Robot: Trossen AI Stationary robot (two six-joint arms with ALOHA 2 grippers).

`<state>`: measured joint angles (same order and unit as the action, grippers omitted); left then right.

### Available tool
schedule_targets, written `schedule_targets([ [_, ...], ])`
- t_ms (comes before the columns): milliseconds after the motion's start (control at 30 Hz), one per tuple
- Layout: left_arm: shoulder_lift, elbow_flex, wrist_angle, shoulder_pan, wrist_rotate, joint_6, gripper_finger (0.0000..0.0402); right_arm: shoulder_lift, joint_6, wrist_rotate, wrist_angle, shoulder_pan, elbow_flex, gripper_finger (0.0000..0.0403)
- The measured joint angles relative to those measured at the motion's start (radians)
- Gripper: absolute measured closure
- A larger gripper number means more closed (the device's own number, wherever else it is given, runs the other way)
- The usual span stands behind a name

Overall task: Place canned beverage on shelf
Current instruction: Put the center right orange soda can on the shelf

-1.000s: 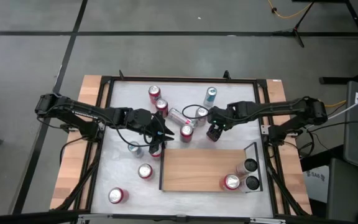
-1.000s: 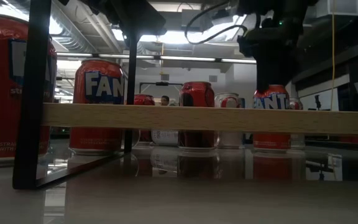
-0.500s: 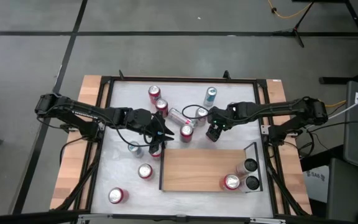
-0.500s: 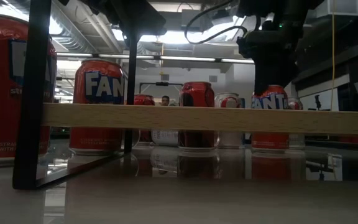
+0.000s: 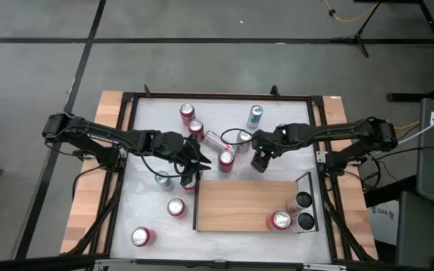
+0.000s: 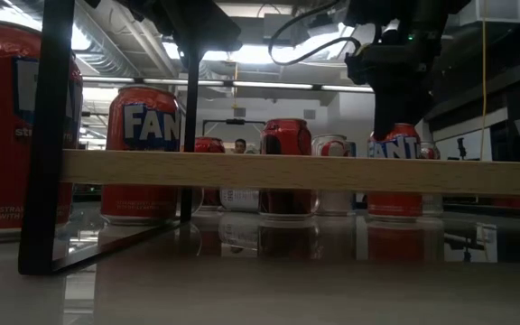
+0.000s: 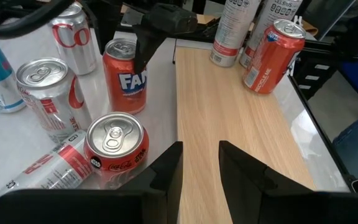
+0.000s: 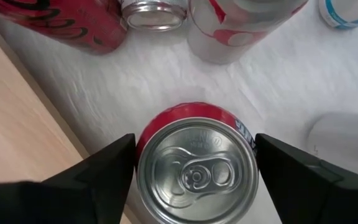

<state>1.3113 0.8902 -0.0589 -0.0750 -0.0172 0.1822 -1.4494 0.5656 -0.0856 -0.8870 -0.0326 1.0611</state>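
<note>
Off the shelf's (image 5: pixel 241 205) far left corner, the left gripper (image 5: pixel 200 161) hovers with fingers narrowly parted, holding nothing. Above the shelf's far edge near its middle, the right gripper (image 8: pixel 194 163) stands wide, straddling an upright red Fanta can (image 8: pixel 196 167) without touching it. 3 cans stand at the shelf's right end.

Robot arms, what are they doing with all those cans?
They are putting drink cans on the wooden shelf. The right gripper is over a red Fanta can standing on the table beside the shelf's edge, with its fingers open on either side, not squeezing yet. The left gripper waits near the shelf's other corner, holding nothing. One red can and two silver-white cans already stand on the shelf. More cans are scattered on the table.
</note>
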Motion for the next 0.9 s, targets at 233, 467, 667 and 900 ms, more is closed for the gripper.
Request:
schedule_targets([
  [233, 0.000, 0.000, 0.000, 0.000, 0.000, 0.000, 0.0308, 0.000, -0.041, 0.026, -0.005, -0.001, -0.001, 0.0126],
  [467, 0.000, 0.000, 0.000, 0.000, 0.001, 0.000, 0.0308, -0.001, -0.075, 0.027, 0.000, -0.001, -0.001, 0.0093],
  [667, 0.000, 0.000, 0.000, 0.000, 0.001, 0.000, 0.0308, -0.008, -0.077, 0.033, -0.011, 0.000, -0.010, 0.0060],
  [900, 0.000, 0.000, 0.000, 0.000, 0.001, 0.000, 0.0308, -0.005, -0.076, 0.028, -0.005, 0.000, -0.006, 0.0053],
])
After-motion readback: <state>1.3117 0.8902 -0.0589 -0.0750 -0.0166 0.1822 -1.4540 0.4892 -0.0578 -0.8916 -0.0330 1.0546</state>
